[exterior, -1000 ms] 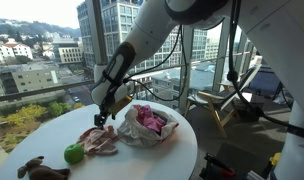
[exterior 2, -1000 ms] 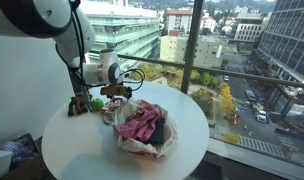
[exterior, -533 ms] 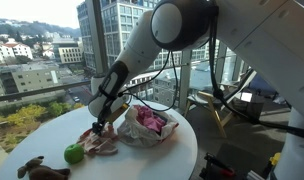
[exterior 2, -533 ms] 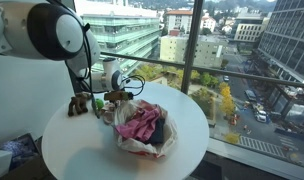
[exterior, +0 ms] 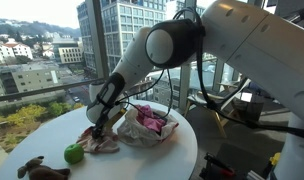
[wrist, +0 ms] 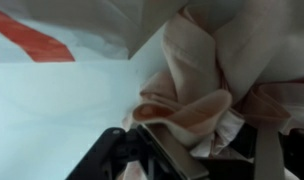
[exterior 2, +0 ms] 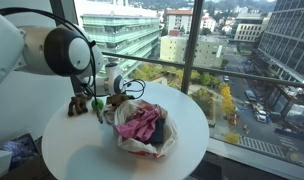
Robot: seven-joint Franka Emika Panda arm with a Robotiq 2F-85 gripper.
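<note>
1. The gripper [exterior: 98,128] hung low over the round white table [exterior: 177,160], its tips down at the pale pink cloth [exterior: 98,141], with the arm rising away toward 1 o'clock in an exterior view.
2. In the wrist view the dark fingers [wrist: 178,161] sat at 6 o'clock of the frame, and a bunched fold of the pink cloth [wrist: 207,95] lay right against them. The jaws were still spread, not yet pinching that fold.
3. The pale pink cloth lay crumpled flat on the tabletop, at about 8 o'clock from the plastic bag [exterior: 150,126] and just beside it.
4. The bag sat open near the table's middle in both exterior views, stuffed with magenta and dark clothes [exterior 2: 142,124].
5. A green apple [exterior: 73,153] rested at 8 o'clock from the cloth, close to it but apart.
6. A brown plush toy [exterior: 42,170] lay farther out along the same line, near the table's edge.
7. In an exterior view the gripper [exterior 2: 102,103] stood at 10 o'clock from the bag, with the plush toy [exterior 2: 79,104] at its 9 o'clock.
</note>
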